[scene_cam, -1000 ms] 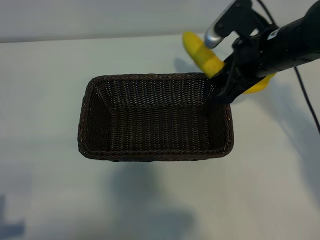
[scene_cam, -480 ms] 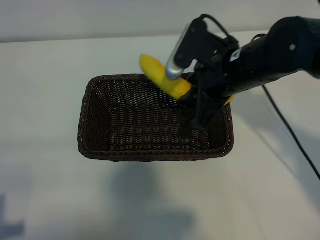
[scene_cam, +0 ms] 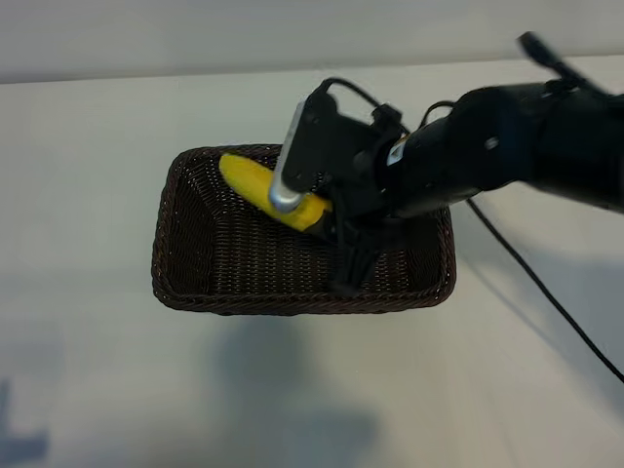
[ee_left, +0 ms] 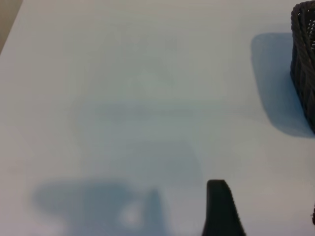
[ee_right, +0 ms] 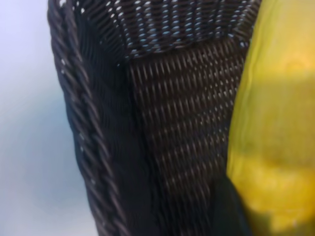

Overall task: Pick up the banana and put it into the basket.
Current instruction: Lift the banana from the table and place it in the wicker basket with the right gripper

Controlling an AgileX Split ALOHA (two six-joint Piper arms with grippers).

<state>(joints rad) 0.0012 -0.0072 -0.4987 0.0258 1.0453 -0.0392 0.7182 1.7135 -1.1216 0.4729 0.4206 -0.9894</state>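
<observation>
One banana [scene_cam: 255, 185], bright yellow and curved, hangs above the inside of the basket, toward its far side as the exterior view shows it, one end reaching toward the basket's far left corner and the other end hidden in the right gripper [scene_cam: 327, 229], whose jaws are clamped on it. In the right wrist view the banana [ee_right: 275, 137] fills one side, with the woven floor and a corner of the basket [ee_right: 182, 128] behind it. One basket [scene_cam: 195, 292] stands on the white table [scene_cam: 97, 390], dark brown wicker with a braided rim. The right arm reaches in over the basket's right end. The left gripper [ee_left: 268, 216] sits apart over bare table, its jaws parted and empty, one dark fingertip [ee_left: 221, 209] showing, with an outer wall of the basket [ee_left: 302, 64] in its view.
</observation>
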